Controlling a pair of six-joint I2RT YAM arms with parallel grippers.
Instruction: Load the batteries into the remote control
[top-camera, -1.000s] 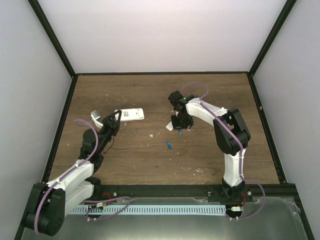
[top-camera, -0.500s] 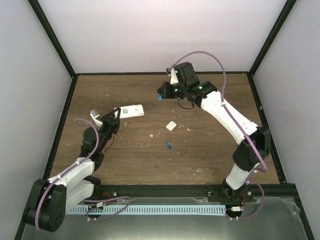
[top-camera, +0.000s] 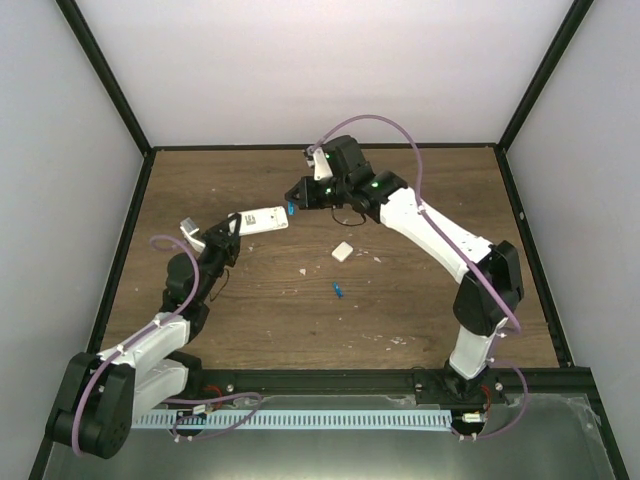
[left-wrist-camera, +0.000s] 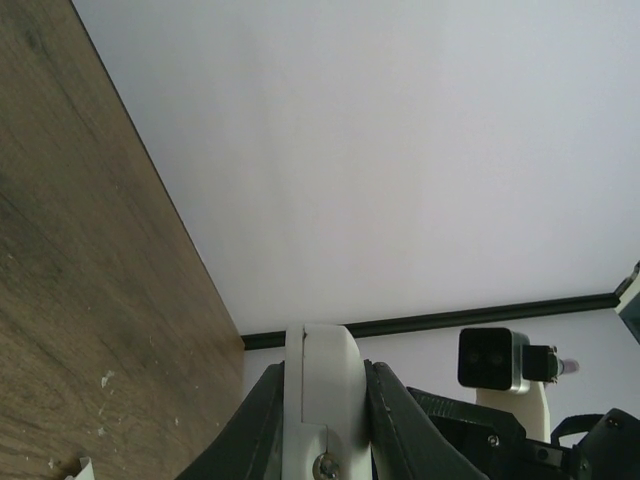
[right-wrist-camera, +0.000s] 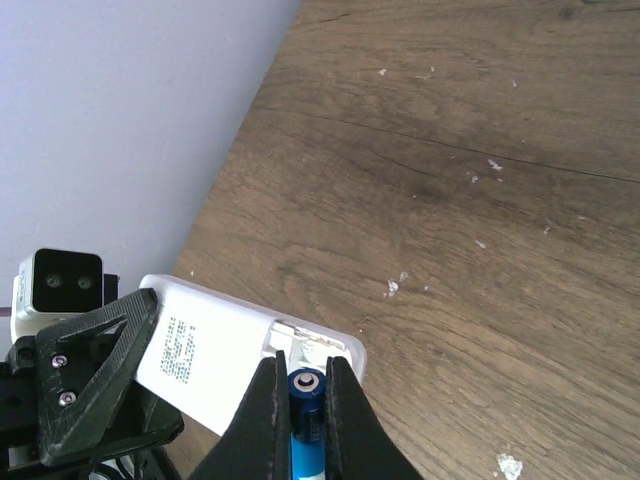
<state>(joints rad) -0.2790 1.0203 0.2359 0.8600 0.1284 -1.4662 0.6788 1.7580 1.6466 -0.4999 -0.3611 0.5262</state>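
My left gripper (top-camera: 226, 235) is shut on the white remote control (top-camera: 262, 220) and holds it above the table, back side up; the left wrist view shows its edge (left-wrist-camera: 322, 390) clamped between the fingers. My right gripper (top-camera: 292, 202) is shut on a blue battery (top-camera: 289, 209), with the battery tip (right-wrist-camera: 308, 398) just at the remote's open compartment (right-wrist-camera: 305, 345). The second blue battery (top-camera: 339, 290) lies on the table in the middle. The remote's labelled back (right-wrist-camera: 205, 355) shows in the right wrist view.
A small white square cover piece (top-camera: 343, 251) lies on the wooden table (top-camera: 420, 300) right of centre. White crumbs are scattered near it. Black frame posts and pale walls bound the table on three sides.
My right arm has swung from the table's middle up and leftward with the blue battery, ending at the remote's free end. The left gripper has stayed put holding the remote.
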